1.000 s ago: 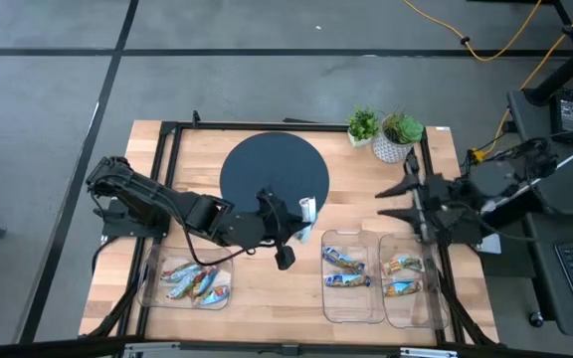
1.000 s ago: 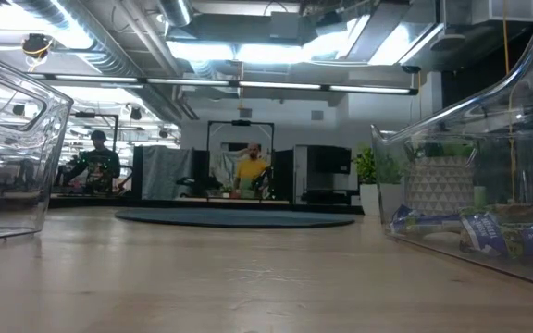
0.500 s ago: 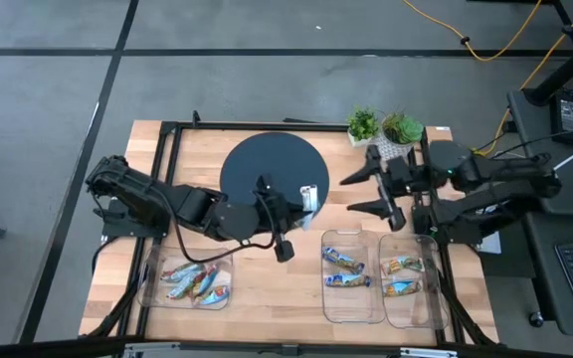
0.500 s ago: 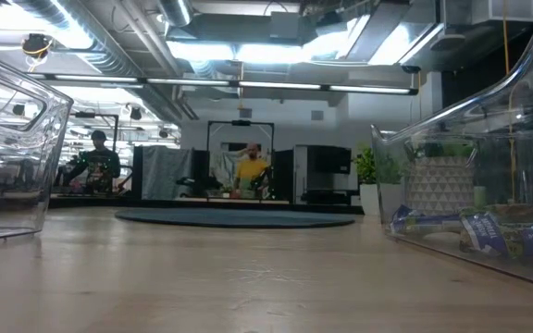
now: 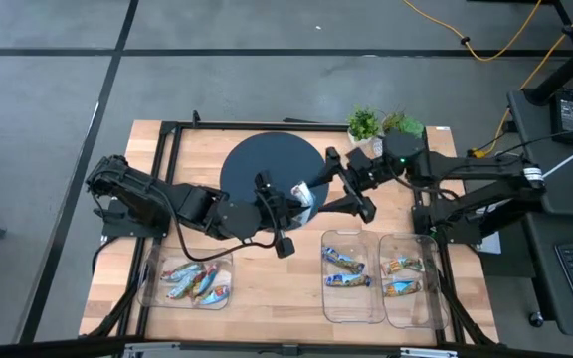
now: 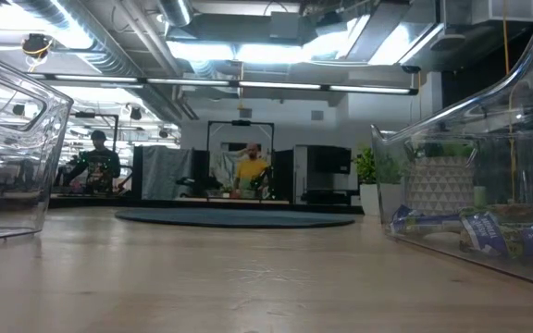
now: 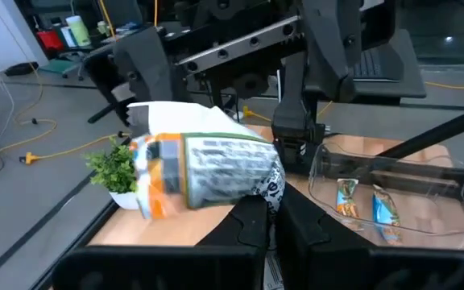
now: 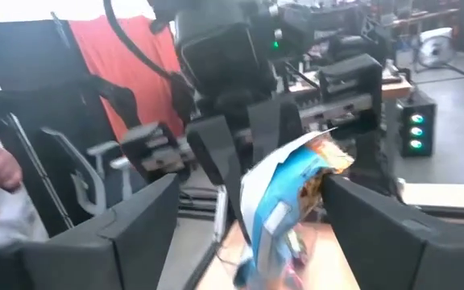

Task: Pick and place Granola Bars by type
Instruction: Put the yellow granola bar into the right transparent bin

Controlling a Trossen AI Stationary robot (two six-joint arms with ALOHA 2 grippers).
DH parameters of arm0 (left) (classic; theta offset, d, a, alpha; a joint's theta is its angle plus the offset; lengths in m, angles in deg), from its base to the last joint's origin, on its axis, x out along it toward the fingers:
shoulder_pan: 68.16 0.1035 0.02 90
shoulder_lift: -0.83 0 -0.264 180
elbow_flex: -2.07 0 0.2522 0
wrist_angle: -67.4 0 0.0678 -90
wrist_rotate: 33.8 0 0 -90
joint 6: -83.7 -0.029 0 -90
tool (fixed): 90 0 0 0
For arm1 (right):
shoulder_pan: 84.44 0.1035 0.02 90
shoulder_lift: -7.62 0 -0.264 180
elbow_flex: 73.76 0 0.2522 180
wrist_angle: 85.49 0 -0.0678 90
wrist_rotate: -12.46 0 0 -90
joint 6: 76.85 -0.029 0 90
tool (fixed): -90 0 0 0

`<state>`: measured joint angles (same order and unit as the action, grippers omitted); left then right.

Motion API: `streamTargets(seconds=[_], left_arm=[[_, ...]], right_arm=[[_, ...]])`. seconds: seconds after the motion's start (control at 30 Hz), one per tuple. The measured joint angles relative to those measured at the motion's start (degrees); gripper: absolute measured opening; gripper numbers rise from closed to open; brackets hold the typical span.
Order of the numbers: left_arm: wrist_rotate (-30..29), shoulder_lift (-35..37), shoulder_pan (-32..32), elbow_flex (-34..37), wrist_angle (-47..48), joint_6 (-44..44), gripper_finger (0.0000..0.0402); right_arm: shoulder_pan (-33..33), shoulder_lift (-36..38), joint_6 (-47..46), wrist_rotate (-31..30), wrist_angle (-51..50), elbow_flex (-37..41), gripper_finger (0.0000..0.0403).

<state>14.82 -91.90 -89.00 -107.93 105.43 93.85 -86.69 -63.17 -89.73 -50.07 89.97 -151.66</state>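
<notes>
My left gripper [image 5: 294,202] is shut on a granola bar [image 5: 305,192] in a blue, silver and orange wrapper, above the near right rim of the black round mat [image 5: 267,159]. My right gripper [image 5: 324,183] is open and faces it from the table's right. In the right wrist view its two fingers stand on either side of the bar [image 8: 284,201] without touching it. The left wrist view shows the bar [image 7: 208,165] with the right gripper's fingers [image 7: 143,68] behind it. Other bars lie in the left tray [image 5: 192,281] and in two right trays [image 5: 351,270], [image 5: 404,276]. Neither gripper shows in the low view. My left gripper pinches the granola bar between its two fingers [image 7: 252,225] at one end of the wrapper [image 7: 268,189]. The fingers come level from the table's left. The bar is lifted clear of the table and sticks out past the fingertips toward my right gripper.
Two potted plants [image 5: 381,127] stand at the far right corner, close behind my right arm. A black frame [image 5: 172,129] runs along the table's edges. The clear tray walls [image 6: 452,185] rise at the near right, and another tray [image 6: 7,157] at the near left.
My right arm has swung from the table's right edge toward the centre, its gripper staying open, until its fingers stand around the bar. My left gripper has shifted slightly toward the far edge with the bar, which has tipped a little in the hold.
</notes>
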Motion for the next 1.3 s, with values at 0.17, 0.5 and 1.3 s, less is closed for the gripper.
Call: streamTargets(seconds=[0.17, 0.5, 1.3], left_arm=[[0.08, 0.0, 0.01, 0.0, 0.0, -0.08, 0.0002], [0.69, 0.0, 0.0, 0.02, 0.4, -0.44, 0.0002], [1.86, -0.04, 1.46, -1.04, 3.96, 0.46, 0.0002]], right_arm=[[-2.21, -2.19, -1.99, 2.15, 3.85, 0.0, 0.0307], [-4.66, -5.2, -3.97, 5.15, 6.33, -0.02, 0.0306], [-4.67, -6.03, -6.41, 11.05, 10.91, -0.08, 0.0115]])
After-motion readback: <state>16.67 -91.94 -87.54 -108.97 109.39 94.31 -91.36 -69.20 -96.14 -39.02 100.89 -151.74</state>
